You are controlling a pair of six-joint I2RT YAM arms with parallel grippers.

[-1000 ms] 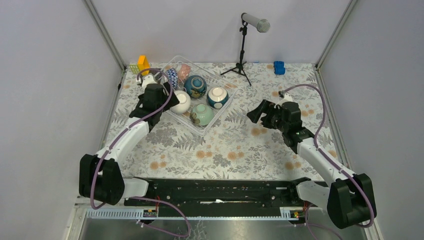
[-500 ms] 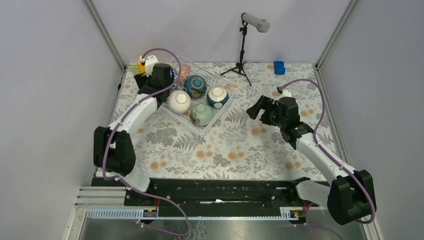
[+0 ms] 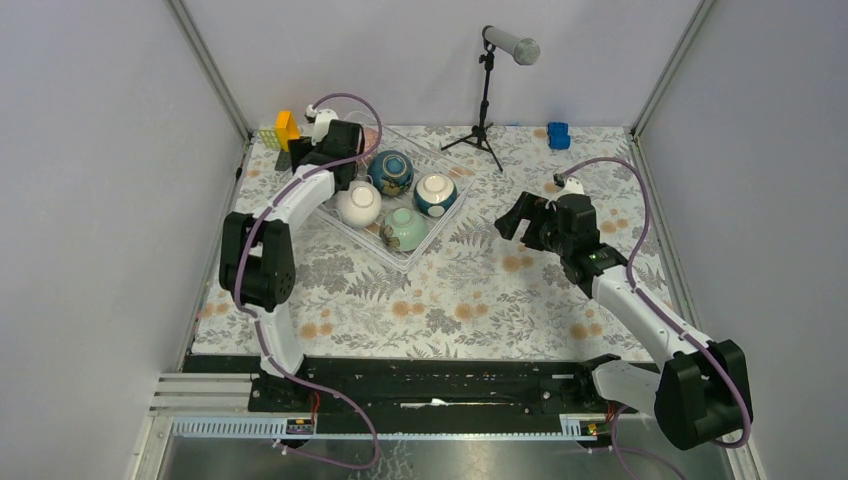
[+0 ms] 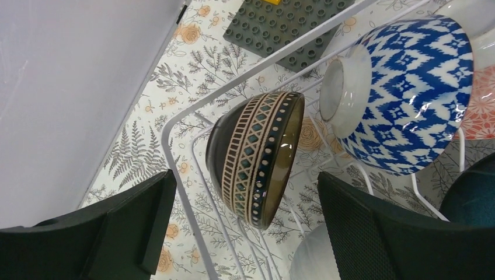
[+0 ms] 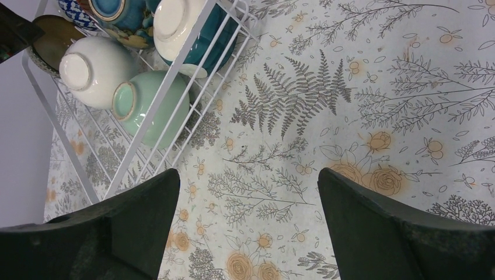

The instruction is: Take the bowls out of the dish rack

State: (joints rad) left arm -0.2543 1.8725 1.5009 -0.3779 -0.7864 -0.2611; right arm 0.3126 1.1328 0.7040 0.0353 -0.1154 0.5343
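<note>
Bowls [image 3: 358,203] sit in dish rack [image 3: 440,222], far-left part of table, none lifted out.
Left gripper [image 4: 245,181] released, jaws wide, straddling brown patterned bowl [image 4: 257,163] standing on edge beside blue-white bowl [image 4: 403,93]; no contact seen. Right gripper [image 5: 248,175] released, empty, over floral cloth [image 5: 350,116] just beside rack, near pale green bowl [image 5: 152,108].

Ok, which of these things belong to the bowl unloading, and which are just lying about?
Job: dish rack, white bowl, pale green bowl, dark teal bowl, teal-and-white bowl, blue-and-white patterned bowl, brown banded bowl, pink patterned bowl.
Lying about: microphone on stand, blue block, yellow block, grey studded baseplate.
</note>
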